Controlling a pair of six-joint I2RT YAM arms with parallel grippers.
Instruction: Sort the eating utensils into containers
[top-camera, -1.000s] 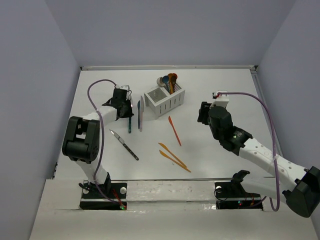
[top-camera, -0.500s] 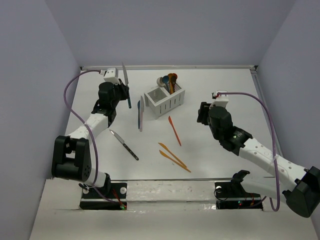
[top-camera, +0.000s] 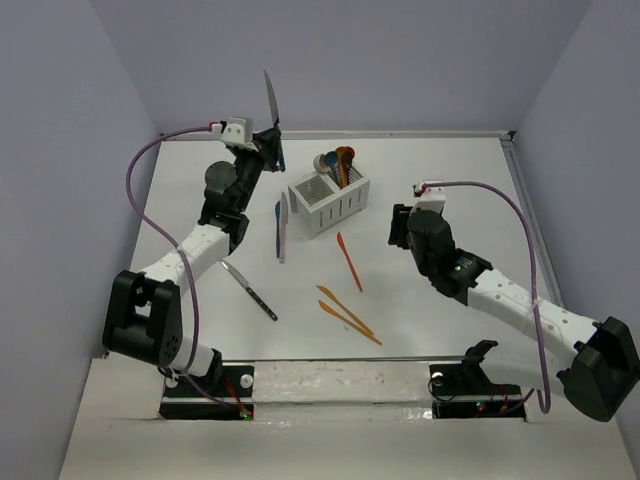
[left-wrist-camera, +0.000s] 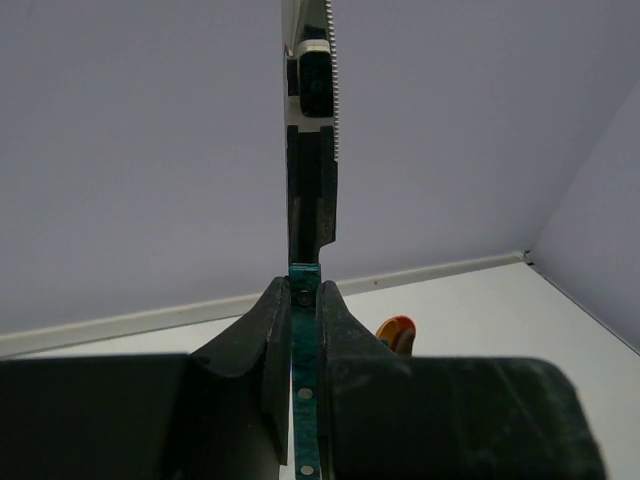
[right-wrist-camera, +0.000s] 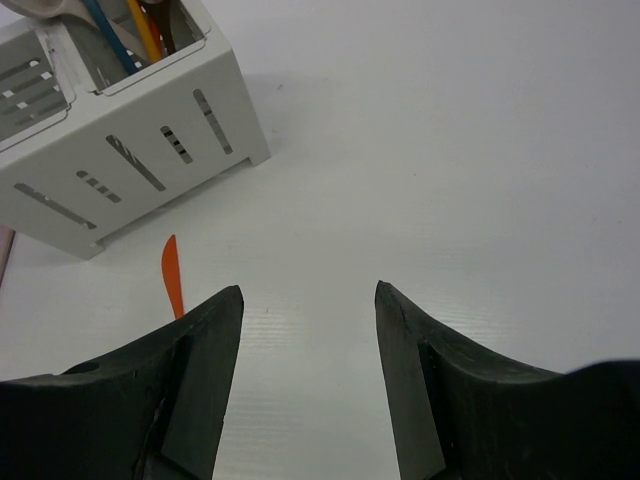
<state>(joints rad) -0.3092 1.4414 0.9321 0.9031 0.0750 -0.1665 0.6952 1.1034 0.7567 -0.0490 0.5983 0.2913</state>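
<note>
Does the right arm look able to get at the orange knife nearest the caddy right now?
Probably yes: the right hand is open and empty, and only bare table lies between it and the orange knife.

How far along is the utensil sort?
Done: coloured spoons stand in the far compartment of the white slotted caddy. In hand: the left tool grips a teal-handled knife, raised. Left: three orange utensils, a blue-and-pale pair and a dark knife on the table.

No readable text, labels, numbers or signs anywhere.
</note>
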